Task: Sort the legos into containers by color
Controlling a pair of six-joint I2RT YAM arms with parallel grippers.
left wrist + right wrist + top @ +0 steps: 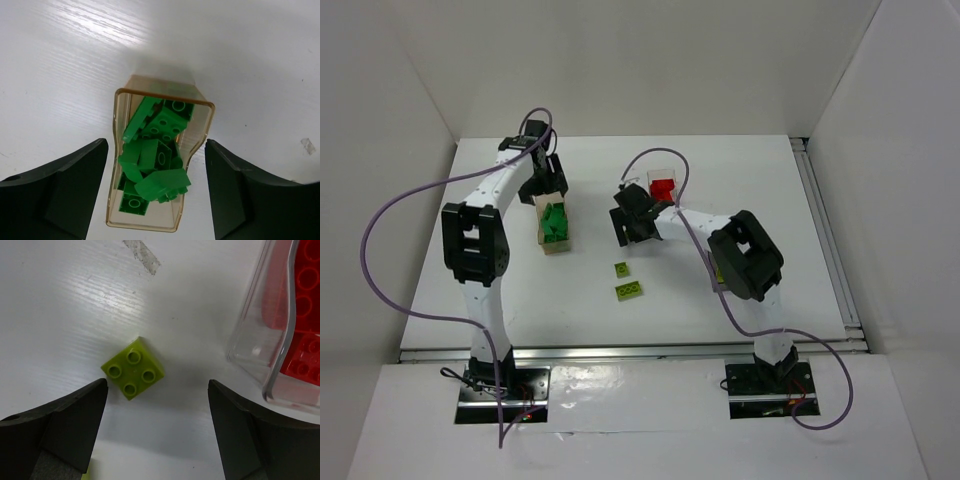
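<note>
Surface (740, 300) white, tan box (557, 247) left of centre, taken as reference. Dark green legos (155, 160) heaped inside tan box, overlapping, some tilted. Left claw (155, 145) hangs straight over tan box, fingers (60, 195) spread wide either side of it, gripping nothing. Clear box (252, 347) stands right of tan box, slightly farther back, with red legos (662, 187) inside. Right claw (157, 387) hovers between tan box and clear box, likewise spread and empty. Lime square lego (133, 368) lies studs up below its gap, near clear box. From above, small lime lego (621, 268) and longer lime lego (629, 290) lie right of tan box, nearer the arm bases.
</note>
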